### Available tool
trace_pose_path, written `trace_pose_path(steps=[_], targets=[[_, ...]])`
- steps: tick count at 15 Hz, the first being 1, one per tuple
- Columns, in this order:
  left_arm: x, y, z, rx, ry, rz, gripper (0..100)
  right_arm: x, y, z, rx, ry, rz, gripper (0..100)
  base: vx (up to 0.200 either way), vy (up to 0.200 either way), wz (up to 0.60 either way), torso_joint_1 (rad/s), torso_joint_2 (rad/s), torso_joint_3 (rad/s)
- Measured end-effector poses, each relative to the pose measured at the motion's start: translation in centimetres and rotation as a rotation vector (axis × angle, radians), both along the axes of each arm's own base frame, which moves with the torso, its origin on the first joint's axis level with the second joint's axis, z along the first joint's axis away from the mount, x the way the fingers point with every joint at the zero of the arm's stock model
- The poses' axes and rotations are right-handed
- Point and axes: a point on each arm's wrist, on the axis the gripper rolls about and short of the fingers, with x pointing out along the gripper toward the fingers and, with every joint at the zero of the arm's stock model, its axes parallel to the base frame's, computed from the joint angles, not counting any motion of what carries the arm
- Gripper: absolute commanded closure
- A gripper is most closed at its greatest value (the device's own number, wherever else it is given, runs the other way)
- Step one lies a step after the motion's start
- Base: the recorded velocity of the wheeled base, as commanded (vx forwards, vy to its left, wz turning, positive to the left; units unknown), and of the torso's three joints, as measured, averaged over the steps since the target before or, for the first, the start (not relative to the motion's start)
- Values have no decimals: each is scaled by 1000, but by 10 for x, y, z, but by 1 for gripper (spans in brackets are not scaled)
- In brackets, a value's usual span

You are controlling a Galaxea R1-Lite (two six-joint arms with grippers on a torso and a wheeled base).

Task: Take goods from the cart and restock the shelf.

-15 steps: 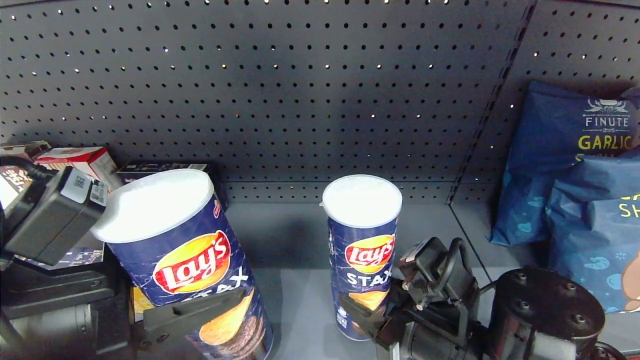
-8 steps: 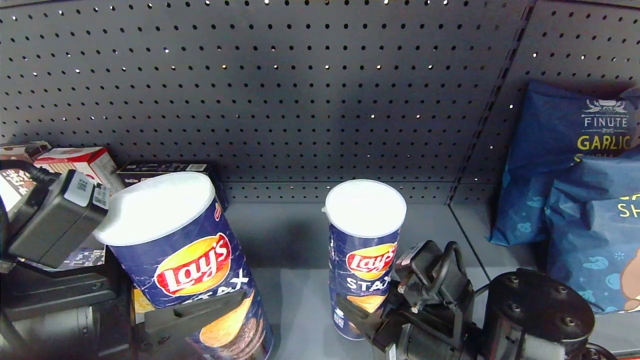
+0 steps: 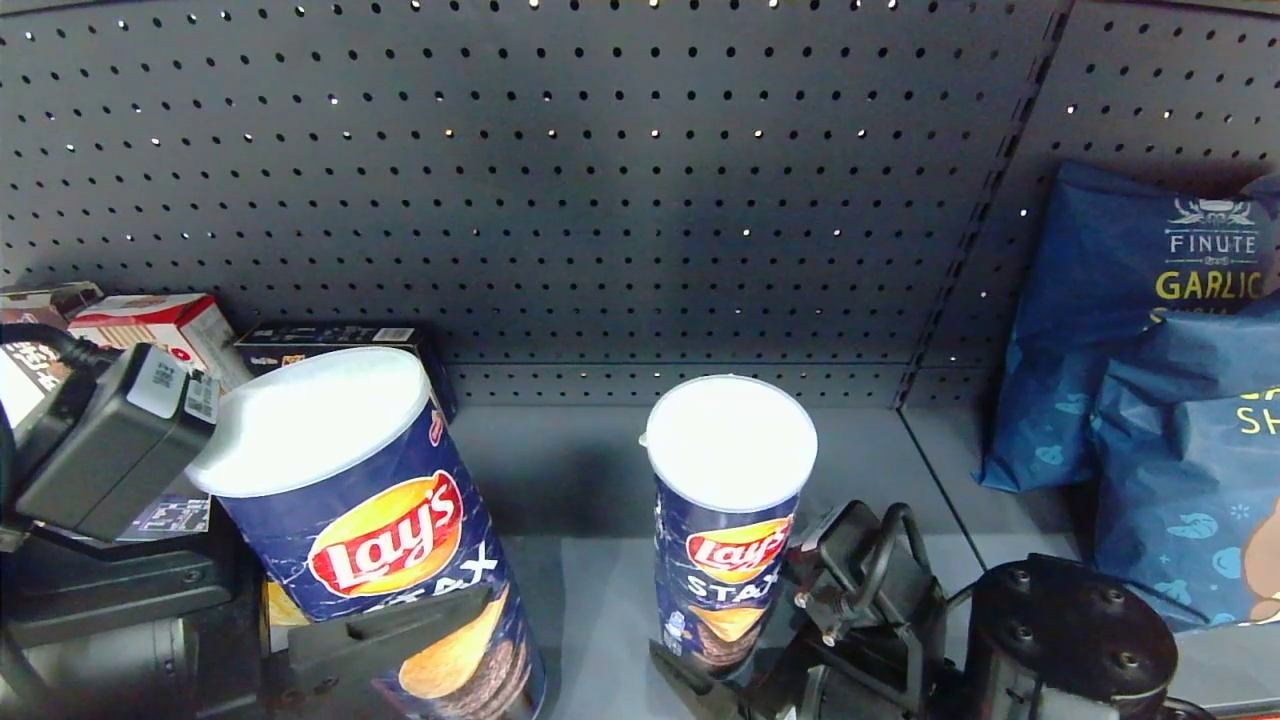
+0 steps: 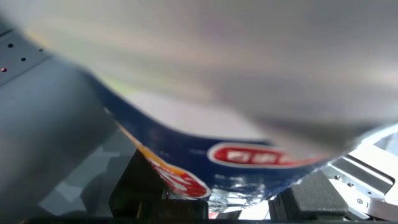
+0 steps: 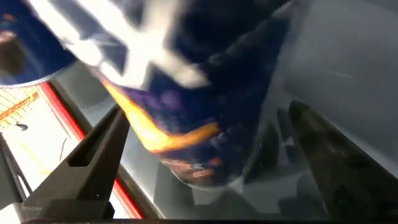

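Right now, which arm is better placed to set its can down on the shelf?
Probably the right. The right gripper is letting go of the centre can, upright on bare shelf floor. The left gripper holds the left can tilted, with boxes close behind it.

A dark grey pegboard back panel (image 3: 600, 180) rises behind the shelf (image 3: 590, 590), with pinpoints of light glinting through many holes near its top. Toward the right, a slotted upright (image 3: 1000, 180) splits the panel in two. A low perforated strip (image 3: 600, 383) runs along the shelf's back edge. Soft shadows darken the panel's middle and the grey deck beneath it.
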Motion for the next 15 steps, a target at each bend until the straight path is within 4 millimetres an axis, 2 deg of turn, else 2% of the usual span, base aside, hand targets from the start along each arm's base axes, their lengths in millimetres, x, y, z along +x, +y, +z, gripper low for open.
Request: trace_pose_path(steps=[3,5,10,12,15], targets=[[0,0,0,0,0,0,100,-10,-16,3,-1,-3,0,0,0,0,0,0,0,0],[0,0,0,0,-1,0,100,-20,-34,5,5,-6,0,0,0,0,0,0,0,0],[0,0,1,-1,-2,0,100,-45,-107,7,41,-31,-85,0,0,0,0,0,0,0],[0,0,1,-1,-2,-1,100,-47,-133,8,50,-74,-173,0,0,0,0,0,0,0],[1,0,1,-3,-4,3,100,-43,-159,14,27,-177,-315,0,0,0,0,0,0,0]])
